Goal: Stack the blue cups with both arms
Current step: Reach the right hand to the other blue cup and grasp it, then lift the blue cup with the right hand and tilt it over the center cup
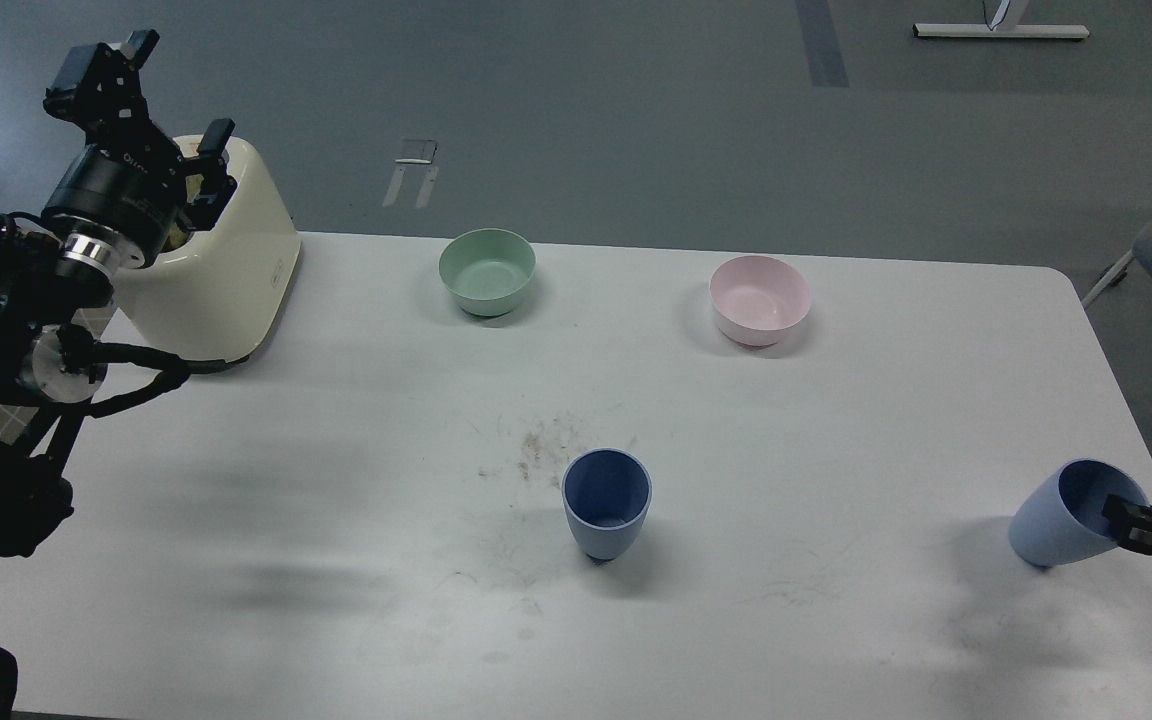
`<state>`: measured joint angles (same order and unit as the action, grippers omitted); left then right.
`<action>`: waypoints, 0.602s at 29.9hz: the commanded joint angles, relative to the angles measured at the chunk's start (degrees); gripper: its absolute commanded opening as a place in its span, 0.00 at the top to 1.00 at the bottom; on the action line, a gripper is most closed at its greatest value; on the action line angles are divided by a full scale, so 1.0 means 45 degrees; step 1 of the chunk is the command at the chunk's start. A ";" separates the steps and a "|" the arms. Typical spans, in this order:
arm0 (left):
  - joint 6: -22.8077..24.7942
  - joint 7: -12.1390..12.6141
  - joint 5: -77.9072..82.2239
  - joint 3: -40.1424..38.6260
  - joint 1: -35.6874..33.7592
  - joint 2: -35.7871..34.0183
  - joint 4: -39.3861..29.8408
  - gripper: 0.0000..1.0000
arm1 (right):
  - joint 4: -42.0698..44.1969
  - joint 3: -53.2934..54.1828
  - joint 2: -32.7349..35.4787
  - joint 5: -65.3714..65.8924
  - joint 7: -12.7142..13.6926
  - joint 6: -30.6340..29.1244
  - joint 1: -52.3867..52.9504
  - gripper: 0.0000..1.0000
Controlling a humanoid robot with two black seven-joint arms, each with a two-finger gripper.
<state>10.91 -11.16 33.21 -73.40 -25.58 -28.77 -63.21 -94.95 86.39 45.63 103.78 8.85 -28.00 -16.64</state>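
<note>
One blue cup (606,505) stands upright near the middle of the white table (336,420). A second, paler blue cup (1061,520) is tilted at the right edge, its base on the table and its mouth facing right. My right gripper (1128,518) comes in from the right edge, its dark tip at that cup's rim. I cannot tell its fingers apart, but it grips the rim. My left gripper (178,90) is raised at the far left above a cream appliance, open and empty.
A cream appliance (221,270) stands at the table's back left under my left arm. A pale green bowl (487,270) and a pink bowl (759,298) sit along the back. Crumbs (541,445) lie just left of the upright cup.
</note>
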 commanded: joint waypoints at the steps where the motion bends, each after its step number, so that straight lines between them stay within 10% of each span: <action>1: -0.0002 0.0000 0.0002 0.0003 0.0000 -0.0033 0.0003 0.03 | -0.0053 0.0079 -0.0003 -0.0075 -0.0013 0.0001 0.0006 1.00; 18: -0.0021 0.0039 0.0021 0.0120 -0.0156 -0.0248 0.0003 0.03 | -0.0951 0.0319 -0.0958 -0.1167 -0.0169 0.0001 0.3670 1.00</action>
<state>10.80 -10.99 33.31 -72.86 -26.14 -29.66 -63.19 -99.29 91.13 42.67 99.86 8.09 -28.00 -7.14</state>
